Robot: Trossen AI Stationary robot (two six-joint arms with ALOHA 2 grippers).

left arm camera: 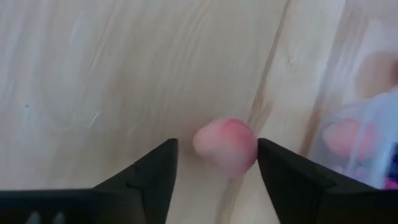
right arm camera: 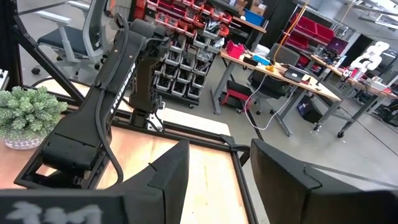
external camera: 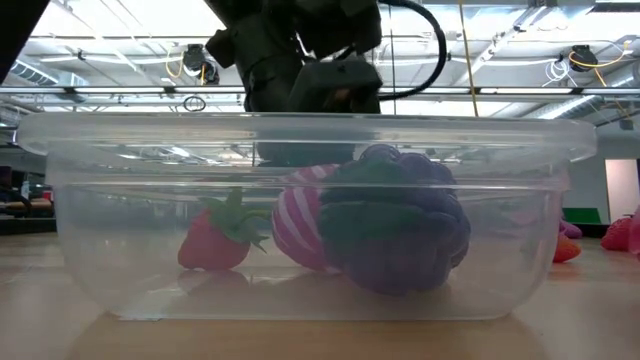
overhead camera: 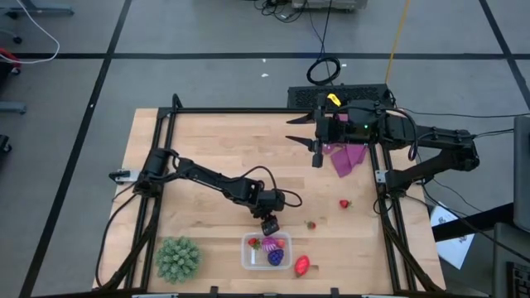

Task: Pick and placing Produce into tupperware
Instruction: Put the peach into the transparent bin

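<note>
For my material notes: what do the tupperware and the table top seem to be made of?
The tupperware looks like clear, slightly glossy plastic: the produce inside shows through its wall. The table top looks like pale wood with a matte finish, judging by visible plank lines and grain.

Clear rounded tupperware [overhead camera: 248, 258] near table's front edge, holding a strawberry [external camera: 212, 240], pink striped ball [external camera: 298, 226], purple grape bunch [external camera: 400, 235]; loose: red strawberry [overhead camera: 302, 265], two small red pieces [overhead camera: 344, 204] [overhead camera: 311, 224], possibly strawberries
</note>
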